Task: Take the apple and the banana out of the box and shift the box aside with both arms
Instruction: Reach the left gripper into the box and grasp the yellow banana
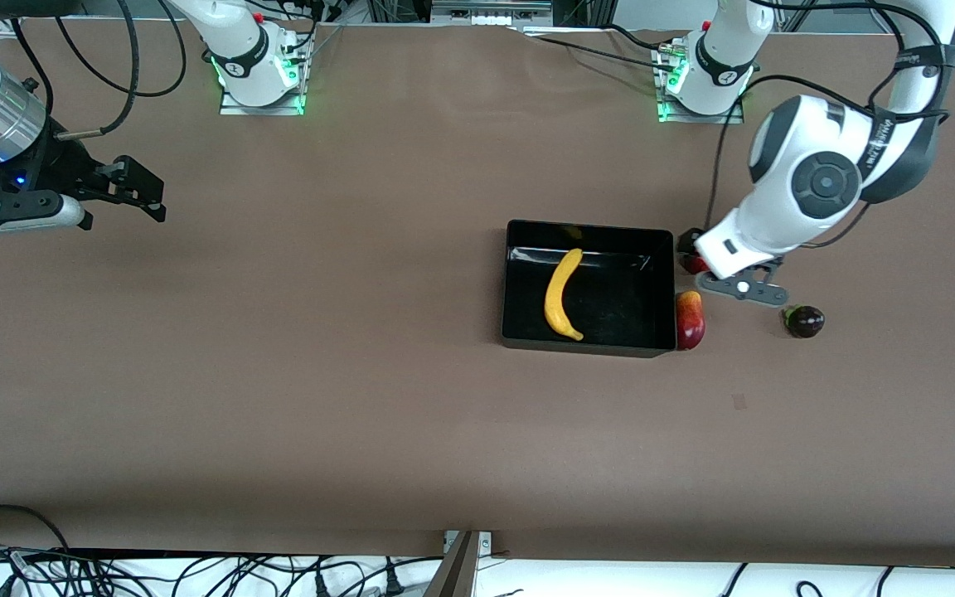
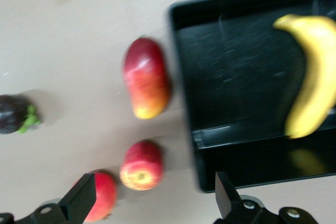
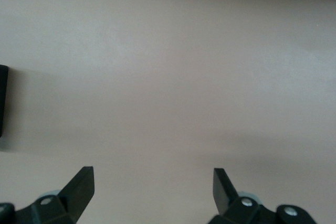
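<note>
**Hovering left gripper at the box's edge, banana already inside**

Your left gripper (image 2: pixel 152 200) hangs over the table just beside the box (image 1: pixel 511 282) at the left arm's end, fingers (image 2: pixel 79 200) spread wide with nothing between them. The banana (image 1: pixel 562 294) lies inside the box, running roughly 12 to 6 o'clock on the front view. In the left wrist view you see an apple (image 2: pixel 142 165) near the open jaws, just beside the box wall, and a second round red fruit (image 2: pixel 102 195) on the table below the one fingertip. A longer red-yellow fruit (image 1: pixel 690 320) sits against the box's outer wall, nearer the front camera than the gripper. A dark purple fruit (image 1: pixel 804 321) lies apart, at about 3 o'clock from the box. Your right gripper (image 3: pixel 152 192) waits over bare table (image 1: pixel 320 398) at the right arm's end, fingers spread, holding nothing.
</note>
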### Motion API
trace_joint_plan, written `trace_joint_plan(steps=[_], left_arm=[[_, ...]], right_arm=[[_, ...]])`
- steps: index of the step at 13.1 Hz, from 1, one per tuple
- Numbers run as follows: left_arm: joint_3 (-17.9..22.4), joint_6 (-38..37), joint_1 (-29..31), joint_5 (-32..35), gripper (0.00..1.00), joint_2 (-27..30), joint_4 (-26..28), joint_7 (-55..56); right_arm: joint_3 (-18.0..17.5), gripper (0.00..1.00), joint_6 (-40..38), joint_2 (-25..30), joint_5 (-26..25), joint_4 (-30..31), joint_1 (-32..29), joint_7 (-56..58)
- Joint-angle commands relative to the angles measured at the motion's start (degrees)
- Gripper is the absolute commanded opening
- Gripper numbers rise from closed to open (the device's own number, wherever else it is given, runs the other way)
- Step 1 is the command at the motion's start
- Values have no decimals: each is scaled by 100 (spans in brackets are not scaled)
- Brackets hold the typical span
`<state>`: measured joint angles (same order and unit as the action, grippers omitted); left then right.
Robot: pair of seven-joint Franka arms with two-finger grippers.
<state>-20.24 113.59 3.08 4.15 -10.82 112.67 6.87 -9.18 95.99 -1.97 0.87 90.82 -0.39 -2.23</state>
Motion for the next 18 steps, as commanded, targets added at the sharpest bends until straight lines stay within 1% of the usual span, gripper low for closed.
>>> trace_joint_plan(steps=[1,2,3,5,7,8,9,12,15,16,18], left_arm=[[-200,-58,-691,15,100,-902,-710,1268],[-182,143,-1043,51,100,-1175,-886,1665],[-165,328,-1299,60,100,-1403,-948,2078],[-173,1021,-1424,225,100,-1834,-931,2546],[-147,1374,-1704,585,100,-2195,-923,3054],[-165,1524,-1731,1031,100,-2353,-914,3379],[-173,1638,-1749,1288,100,-2468,-914,3609],[-165,1973,-1758,1343,100,-2706,-888,3699],[-165,1991,-1749,1343,100,-2742,-861,3699],[-165,1974,-1732,1343,77,-2742,-861,3699],[-165,1939,-1697,1343,21,-2759,-861,3690]], right_arm=[[4,100,-45,12,1,-38,13,-32],[4,100,-37,12,-8,-47,13,-32],[4,100,-45,12,-8,-38,13,-32],[4,100,-45,12,-8,-38,13,-23],[4,100,-37,12,-8,-38,13,-31],[4,100,-37,12,-8,-47,13,-32],[4,100,-37,12,-8,-47,13,-23],[4,100,-28,12,-8,-47,13,-23],[-5,100,-19,12,1,-47,13,-23],[4,100,-28,12,1,-47,13,-23],[4,100,-28,12,1,-47,13,-23]])
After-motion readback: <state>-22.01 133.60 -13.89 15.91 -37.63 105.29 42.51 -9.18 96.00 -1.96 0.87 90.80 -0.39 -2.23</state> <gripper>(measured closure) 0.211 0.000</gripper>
